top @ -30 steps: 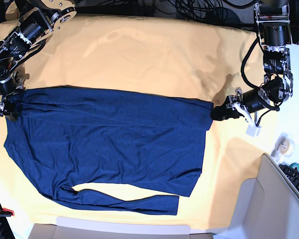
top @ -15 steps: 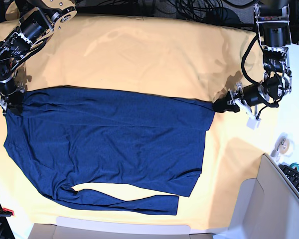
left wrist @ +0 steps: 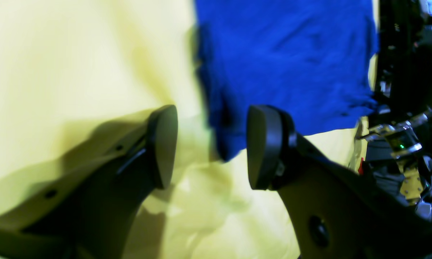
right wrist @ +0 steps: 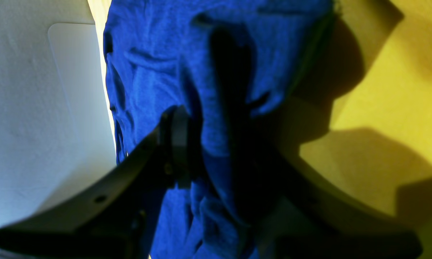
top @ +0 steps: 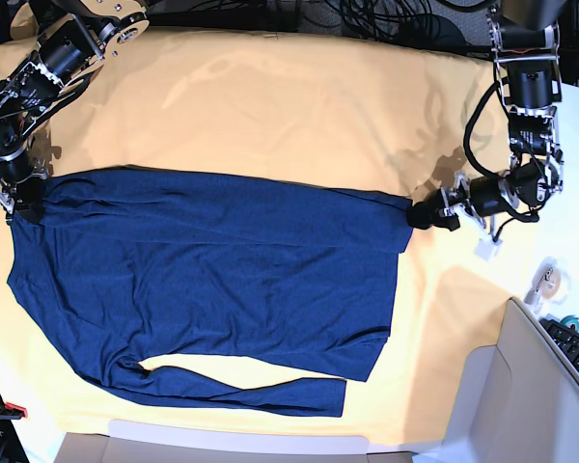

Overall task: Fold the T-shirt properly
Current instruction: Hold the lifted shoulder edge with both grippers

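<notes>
Shirt: the T-shirt (top: 212, 280) lies flat on the yellow cloth (top: 299, 106) over the table, sleeve near the front edge
Left gripper (left wrist: 210, 144): jaws wide apart, holding nothing, shirt corner just past them
Right gripper (right wrist: 216, 144): jaws pinched tight on the shirt's bunched edge, at the table's side

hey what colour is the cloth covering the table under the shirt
Plain yellow-orange table cloth, no pattern; the base view shows it best.

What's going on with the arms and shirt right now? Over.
Left gripper open, off the T-shirt. Right gripper shut on shirt's corner. Nothing in the way.
</notes>
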Available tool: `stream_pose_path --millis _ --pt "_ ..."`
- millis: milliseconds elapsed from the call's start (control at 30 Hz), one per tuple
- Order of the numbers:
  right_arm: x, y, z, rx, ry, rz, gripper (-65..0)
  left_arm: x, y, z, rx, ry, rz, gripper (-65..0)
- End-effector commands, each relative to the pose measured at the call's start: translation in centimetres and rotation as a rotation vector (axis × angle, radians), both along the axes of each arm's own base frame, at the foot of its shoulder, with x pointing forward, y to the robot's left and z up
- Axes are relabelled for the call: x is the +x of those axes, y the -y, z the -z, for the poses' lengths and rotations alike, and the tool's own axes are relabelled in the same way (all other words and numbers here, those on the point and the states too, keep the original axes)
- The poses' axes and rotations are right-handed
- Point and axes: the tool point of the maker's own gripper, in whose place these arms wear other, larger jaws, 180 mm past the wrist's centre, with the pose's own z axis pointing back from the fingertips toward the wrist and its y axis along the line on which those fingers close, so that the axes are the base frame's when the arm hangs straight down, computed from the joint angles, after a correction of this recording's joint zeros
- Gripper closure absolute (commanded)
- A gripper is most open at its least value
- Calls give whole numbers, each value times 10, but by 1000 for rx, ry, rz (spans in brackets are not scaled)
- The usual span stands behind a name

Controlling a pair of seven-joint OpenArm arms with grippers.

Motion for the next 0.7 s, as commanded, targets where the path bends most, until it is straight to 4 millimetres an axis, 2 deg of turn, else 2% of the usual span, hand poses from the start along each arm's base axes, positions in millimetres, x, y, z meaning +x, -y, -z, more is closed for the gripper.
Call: stream_pose_path --millis 0,167,533,600,667 --pt "0 0 0 1 -6 -2 -119 15 -2 -17 -1 54 2 -305" --pt "1 -1 0 2 -5 -5 -119 8 15 1 47 14 61 -305" --pt "-5 -1 5 1 -20 -6 -119 6 43 5 2 11 87 -295" --pt "-5 -1 5 2 -20 -7 -119 6 44 5 0 13 89 -248" --pt "-7 -1 7 2 -26 -7 -118 7 45 4 -3 13 89 -146"
